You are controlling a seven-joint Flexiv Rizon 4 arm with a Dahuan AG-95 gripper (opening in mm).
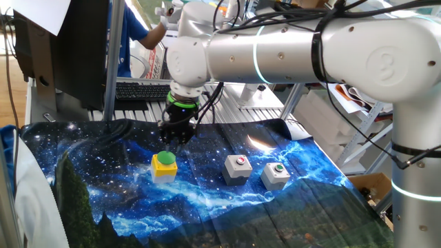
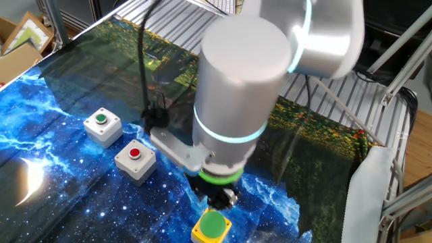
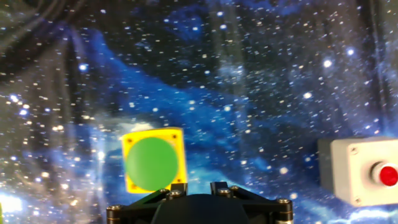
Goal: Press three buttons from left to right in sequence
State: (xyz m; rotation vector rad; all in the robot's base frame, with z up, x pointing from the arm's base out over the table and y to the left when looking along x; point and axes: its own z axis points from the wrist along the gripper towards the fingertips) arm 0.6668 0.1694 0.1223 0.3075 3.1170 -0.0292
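One fixed view: the gripper (image 1: 176,135) hangs straight down from the arm (image 1: 289,52) above the galaxy-print cloth (image 1: 103,200), just at 1 o'clock of the yellow button box (image 1: 164,166) with the green dome cap (image 1: 165,159); whether its fingertips meet cannot be told here, and nothing is seen in them. The three boxes form a row whose long axis runs from 9 to 3 o'clock, drifting slightly downward: yellow box, then the grey box with the red button (image 1: 237,168), then the grey box with the green button (image 1: 275,174); every cap faces upward. The other fixed view: the order is mirrored, with the grey green-button box (image 2: 102,125) at 10 o'clock of the grey red-button box (image 2: 135,160) and the yellow box (image 2: 210,228) at the lower edge, directly at 6 o'clock of the gripper (image 2: 219,198); the fingertips are visible below the arm. Hand view: the dome (image 3: 151,163) lies at 10 o'clock of the gripper housing (image 3: 199,208), so the tool appears off centre. Judged risk: a descent from this offset may strike the box rim, tipping or sliding the unfixed box on the loose cloth without actuating it; a drift toward the red button (image 3: 388,175) at 3 o'clock would break the left-to-right order.
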